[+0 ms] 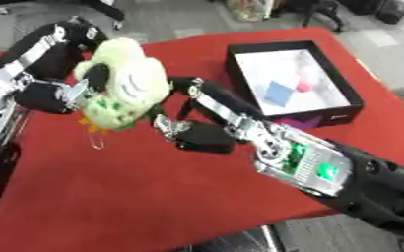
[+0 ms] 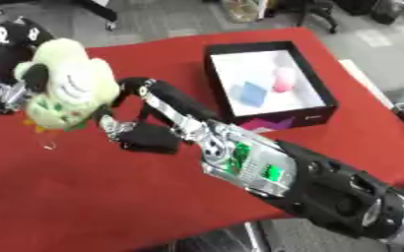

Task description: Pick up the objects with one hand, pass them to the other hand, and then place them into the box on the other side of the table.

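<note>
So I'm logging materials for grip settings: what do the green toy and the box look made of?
The green toy looks like soft plush: fuzzy, matte, bulging surface. The box seems to be stiff cardboard, with thin straight black walls and a smooth white inside, though plastic can't be ruled out.

Bare red table (image 1: 136,197) near side; black box (image 1: 353,104) far right.

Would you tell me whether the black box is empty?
Not empty: the black box with a white floor holds a blue block and a pink object.
</note>
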`<move>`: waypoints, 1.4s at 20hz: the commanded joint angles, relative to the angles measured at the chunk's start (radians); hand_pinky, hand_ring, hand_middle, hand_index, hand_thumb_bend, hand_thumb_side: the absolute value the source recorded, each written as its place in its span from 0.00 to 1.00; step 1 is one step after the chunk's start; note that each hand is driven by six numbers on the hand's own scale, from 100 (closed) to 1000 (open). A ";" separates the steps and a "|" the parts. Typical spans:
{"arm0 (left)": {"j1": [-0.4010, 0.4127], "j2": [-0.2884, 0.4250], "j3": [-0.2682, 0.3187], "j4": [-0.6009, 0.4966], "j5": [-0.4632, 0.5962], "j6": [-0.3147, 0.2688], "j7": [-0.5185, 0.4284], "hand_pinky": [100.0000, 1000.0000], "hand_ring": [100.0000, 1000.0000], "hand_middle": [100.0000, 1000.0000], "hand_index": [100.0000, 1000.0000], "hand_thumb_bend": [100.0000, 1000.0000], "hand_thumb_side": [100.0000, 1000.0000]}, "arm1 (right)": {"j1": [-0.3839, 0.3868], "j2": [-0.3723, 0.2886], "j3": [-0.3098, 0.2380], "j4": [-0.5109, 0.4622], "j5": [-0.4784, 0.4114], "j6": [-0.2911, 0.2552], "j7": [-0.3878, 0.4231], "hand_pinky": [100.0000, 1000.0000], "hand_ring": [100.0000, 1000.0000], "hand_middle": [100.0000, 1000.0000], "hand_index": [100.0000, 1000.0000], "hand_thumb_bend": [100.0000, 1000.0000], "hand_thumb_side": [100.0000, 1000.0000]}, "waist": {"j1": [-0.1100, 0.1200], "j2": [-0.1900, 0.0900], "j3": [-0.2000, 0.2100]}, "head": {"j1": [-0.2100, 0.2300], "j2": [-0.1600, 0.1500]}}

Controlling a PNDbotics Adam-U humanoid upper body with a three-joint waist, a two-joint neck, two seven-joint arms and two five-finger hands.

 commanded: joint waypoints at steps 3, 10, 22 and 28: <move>-0.022 0.000 0.012 -0.013 -0.006 -0.250 -0.247 0.59 0.21 0.12 0.31 0.00 0.30 | -0.001 -0.019 -0.016 -0.020 0.014 0.029 -0.075 0.50 1.00 0.28 0.39 0.00 0.44 | 0.001 -0.010 0.000 | -0.003 -0.003; -0.021 0.001 0.011 -0.017 -0.011 -0.247 -0.247 0.60 0.22 0.13 0.32 0.00 0.30 | 0.004 -0.020 -0.012 -0.020 0.012 0.056 -0.169 0.46 0.98 0.18 0.26 0.00 0.31 | 0.002 -0.010 0.000 | -0.006 -0.003; -0.004 0.027 0.055 -0.046 0.031 -0.223 -0.247 0.59 0.22 0.13 0.32 0.00 0.34 | 0.045 -0.016 -0.034 -0.020 0.055 0.027 -0.208 0.53 1.00 0.68 0.89 0.00 0.63 | 0.004 -0.009 0.005 | -0.009 -0.003; -0.002 0.048 0.090 -0.053 0.047 -0.190 -0.247 0.59 0.22 0.13 0.32 0.00 0.34 | 0.044 -0.018 -0.064 -0.020 0.330 0.083 -0.143 0.61 1.00 0.74 0.91 0.00 0.46 | 0.004 -0.012 0.003 | -0.010 -0.003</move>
